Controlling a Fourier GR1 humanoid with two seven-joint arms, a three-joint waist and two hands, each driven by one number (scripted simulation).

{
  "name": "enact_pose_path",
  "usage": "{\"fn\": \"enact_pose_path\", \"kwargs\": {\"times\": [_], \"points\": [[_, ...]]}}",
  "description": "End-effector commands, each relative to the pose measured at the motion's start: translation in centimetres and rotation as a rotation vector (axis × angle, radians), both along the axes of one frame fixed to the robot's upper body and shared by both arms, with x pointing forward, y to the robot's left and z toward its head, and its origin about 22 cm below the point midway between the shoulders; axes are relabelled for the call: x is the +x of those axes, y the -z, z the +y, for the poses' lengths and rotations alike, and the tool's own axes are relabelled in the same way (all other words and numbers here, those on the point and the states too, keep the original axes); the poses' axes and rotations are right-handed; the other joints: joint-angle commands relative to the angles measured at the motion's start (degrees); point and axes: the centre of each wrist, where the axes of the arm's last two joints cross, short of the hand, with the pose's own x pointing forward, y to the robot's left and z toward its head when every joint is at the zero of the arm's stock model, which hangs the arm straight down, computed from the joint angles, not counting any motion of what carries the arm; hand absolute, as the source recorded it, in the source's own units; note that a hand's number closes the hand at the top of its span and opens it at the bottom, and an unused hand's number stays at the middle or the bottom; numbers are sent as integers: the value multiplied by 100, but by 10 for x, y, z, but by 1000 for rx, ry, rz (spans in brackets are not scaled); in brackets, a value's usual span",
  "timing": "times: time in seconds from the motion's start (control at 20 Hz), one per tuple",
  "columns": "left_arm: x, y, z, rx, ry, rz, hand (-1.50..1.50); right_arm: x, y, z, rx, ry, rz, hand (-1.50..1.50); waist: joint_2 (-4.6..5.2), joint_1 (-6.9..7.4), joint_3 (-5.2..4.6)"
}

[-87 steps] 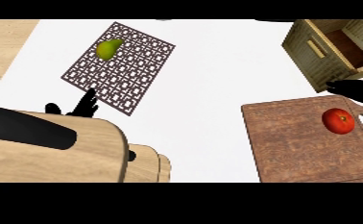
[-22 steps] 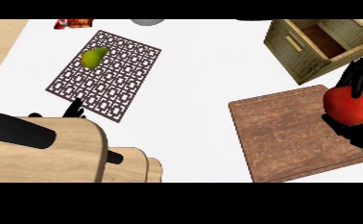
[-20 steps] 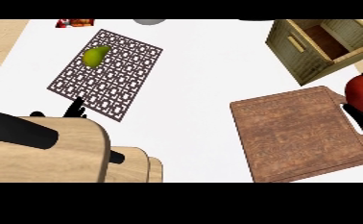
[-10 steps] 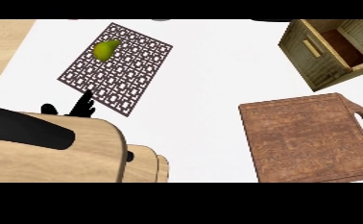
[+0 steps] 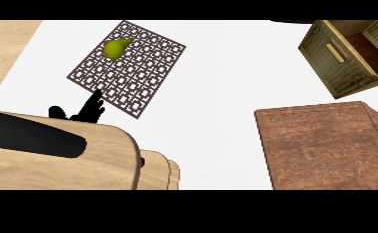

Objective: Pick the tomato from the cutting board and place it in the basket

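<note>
**White counter, bare board**

White counter (image 5: 221, 92) fills your view, with a strip of pale wood at the far left edge. You have one brown wooden cutting board (image 5: 321, 147) at lower right, with no tomato on it and none anywhere in view. One olive-coloured basket (image 5: 341, 59) sits at upper right, beyond the board. One brown lattice mat (image 5: 136, 72) carries one green pear (image 5: 115, 48). Your left hand (image 5: 85, 111) rests at the mat's near edge, fingers straight and relaxed. Your right hand is out of view.
</note>
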Motion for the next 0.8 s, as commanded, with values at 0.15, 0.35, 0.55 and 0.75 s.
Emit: {"fn": "enact_pose_path", "kwargs": {"times": [0.15,0.35,0.55,0.75], "points": [[-31,34,2,10,-38,194,0,30,16,-20,-13,11,35,150,58,126,-42],[-31,38,6,14,-43,200,0,56,39,-18,40,7,69,150,55,119,-45],[-23,33,10,17,-41,192,0,74,65,-33,214,2,88,150,69,124,-41],[-23,37,8,1,-53,196,0,85,80,-37,218,-5,75,150,73,92,-41]]}}
